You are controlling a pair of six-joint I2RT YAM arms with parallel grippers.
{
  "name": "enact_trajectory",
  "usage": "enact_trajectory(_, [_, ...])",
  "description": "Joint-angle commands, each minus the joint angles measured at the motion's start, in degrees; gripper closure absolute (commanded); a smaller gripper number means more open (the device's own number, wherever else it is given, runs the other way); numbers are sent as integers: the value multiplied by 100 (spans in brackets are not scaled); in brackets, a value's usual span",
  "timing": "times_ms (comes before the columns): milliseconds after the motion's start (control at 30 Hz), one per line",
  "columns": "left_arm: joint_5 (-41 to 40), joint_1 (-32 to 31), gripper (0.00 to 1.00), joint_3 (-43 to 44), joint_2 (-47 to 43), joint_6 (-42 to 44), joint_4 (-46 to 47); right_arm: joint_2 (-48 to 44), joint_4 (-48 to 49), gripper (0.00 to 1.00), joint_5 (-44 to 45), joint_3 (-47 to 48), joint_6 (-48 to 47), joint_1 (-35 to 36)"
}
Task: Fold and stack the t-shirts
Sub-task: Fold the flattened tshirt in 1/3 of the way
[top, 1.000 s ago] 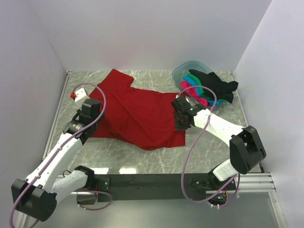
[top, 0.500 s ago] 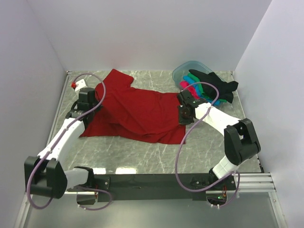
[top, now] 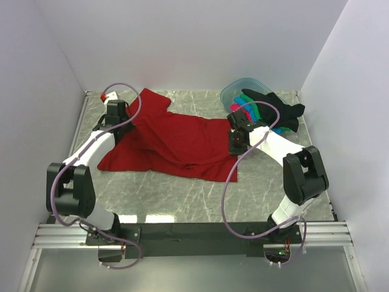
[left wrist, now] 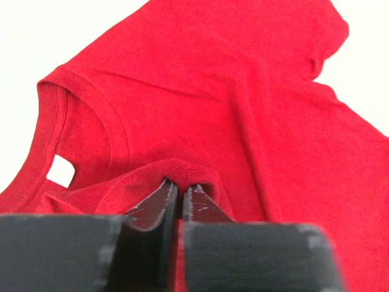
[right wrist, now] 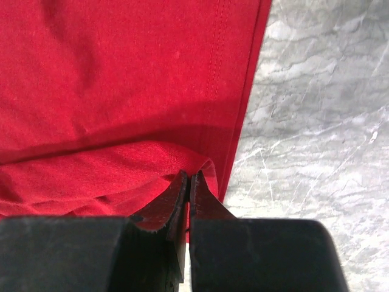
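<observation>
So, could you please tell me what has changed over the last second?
The left gripper and right gripper, both shut on the red shirt, moved toward the far wall, the left one further, pulling the cloth along with them. Nothing was let go. The tub and the other shirts stayed put.

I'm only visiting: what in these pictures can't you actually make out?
- Top view: how many shirts lie in the clear tub; the black t-shirt drapes over them.
- Left wrist view: the left gripper pinches the dark red t-shirt; whatever lies beyond is washed out white.
- Right wrist view: the right gripper pinches a fold; the cloth hides what's beneath.
</observation>
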Motion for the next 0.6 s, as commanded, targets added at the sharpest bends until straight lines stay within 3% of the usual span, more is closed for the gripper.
enact_trajectory(0, [61,68,88,397,180,146,355,19,151,100,14,269,-74,-66])
enact_trajectory(33, [70,68,65,433,224,137,381,1,169,96,-3,252,-74,-66])
enact_trajectory(100, [-51,68,43,459,259,41,329,-191,221,79,31,173,-21,-66])
enact_trajectory(133, [-122,68,28,451,233,6,285,-305,256,60,75,7,-4,-57])
enact_trajectory(167, [-210,59,24,424,190,-29,198,-463,283,55,145,-116,23,-57])
enact_trajectory(233, [-456,68,15,206,-47,-126,127,-1016,344,39,233,-528,119,-66])
enact_trajectory(333, [-720,68,13,-268,-513,-398,-92,-1772,476,29,129,-1195,225,-57])
enact_trajectory(567, [-861,68,12,-1543,-1287,-961,-532,-2415,599,29,-338,-2086,313,-22])
